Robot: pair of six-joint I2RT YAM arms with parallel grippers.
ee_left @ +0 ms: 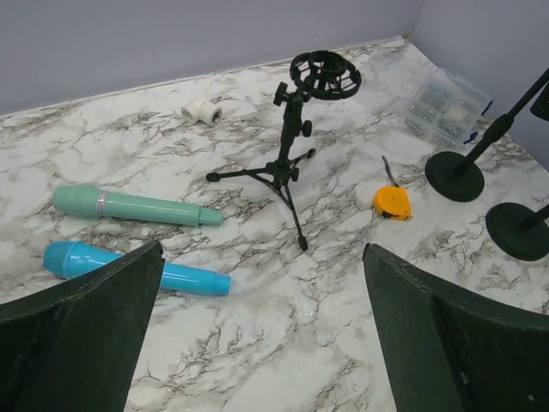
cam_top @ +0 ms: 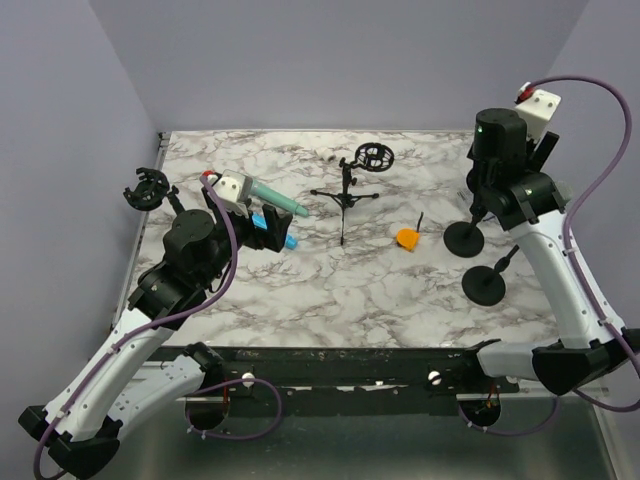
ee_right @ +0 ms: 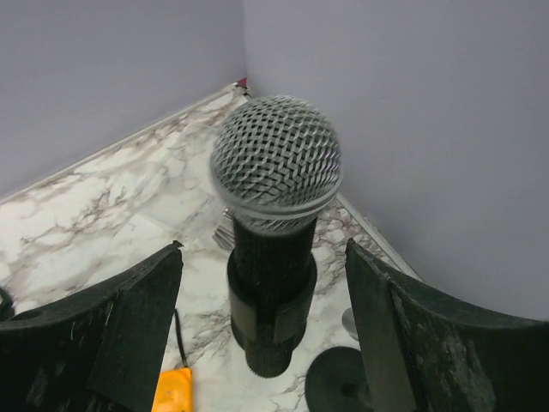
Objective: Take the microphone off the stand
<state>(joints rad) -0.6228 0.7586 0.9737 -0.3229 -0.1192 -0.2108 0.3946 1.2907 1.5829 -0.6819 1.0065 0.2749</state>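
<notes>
A black microphone (ee_right: 274, 163) with a silver mesh head stands upright in a black clip (ee_right: 270, 292) on its stand, whose round base (ee_right: 339, 382) shows below. My right gripper (ee_right: 264, 249) is open, with one finger on each side of the microphone's body and clip, not touching. In the top view the right gripper (cam_top: 480, 200) hangs over the round stand base (cam_top: 465, 238), and the arm hides the microphone. My left gripper (ee_left: 262, 249) is open and empty above the table, left of centre in the top view (cam_top: 268, 228).
A second round stand base (cam_top: 485, 285) sits near the first. A black tripod stand with an empty shock mount (cam_top: 345, 195) stands mid-table. An orange tape measure (cam_top: 408, 238), a teal cylinder (ee_left: 137, 206), a blue cylinder (ee_left: 137, 268) and a clear plastic box (ee_left: 446, 103) lie around.
</notes>
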